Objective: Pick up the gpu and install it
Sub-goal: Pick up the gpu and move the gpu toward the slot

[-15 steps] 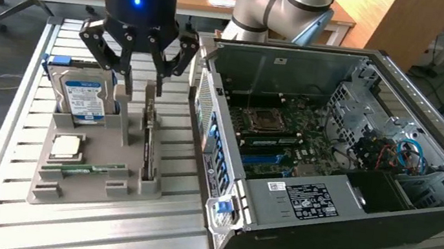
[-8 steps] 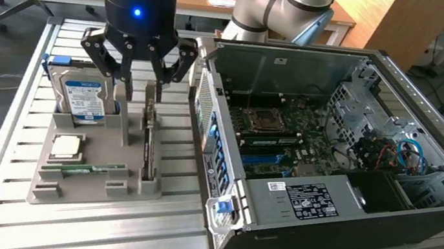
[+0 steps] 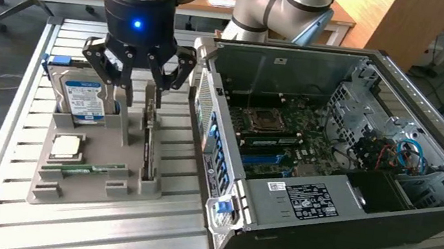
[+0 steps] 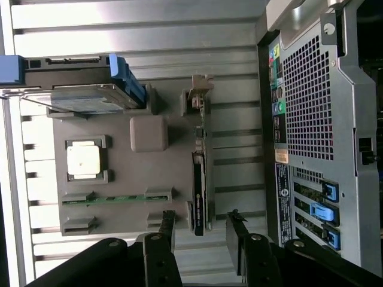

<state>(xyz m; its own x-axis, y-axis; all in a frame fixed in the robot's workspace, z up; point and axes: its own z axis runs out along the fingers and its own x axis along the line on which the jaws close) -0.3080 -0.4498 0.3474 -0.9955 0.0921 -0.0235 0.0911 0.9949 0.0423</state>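
We hang our gripper, jaws apart, over the gpu (ungrasped, uninstalled), at nine o'clock from the case.

Here's the slatted metal table, stretching out beneath the gripper. Straight below the gripper a grey parts tray sits flat on the slats. Just beside the gripper, an open computer case lies on its side, near the tray but not touching it.

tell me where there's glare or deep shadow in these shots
Wrist view: the table slats wash out to white and the cpu glares. Exterior view: light is even, a blue lamp glows above the claw, the case is dark inside.
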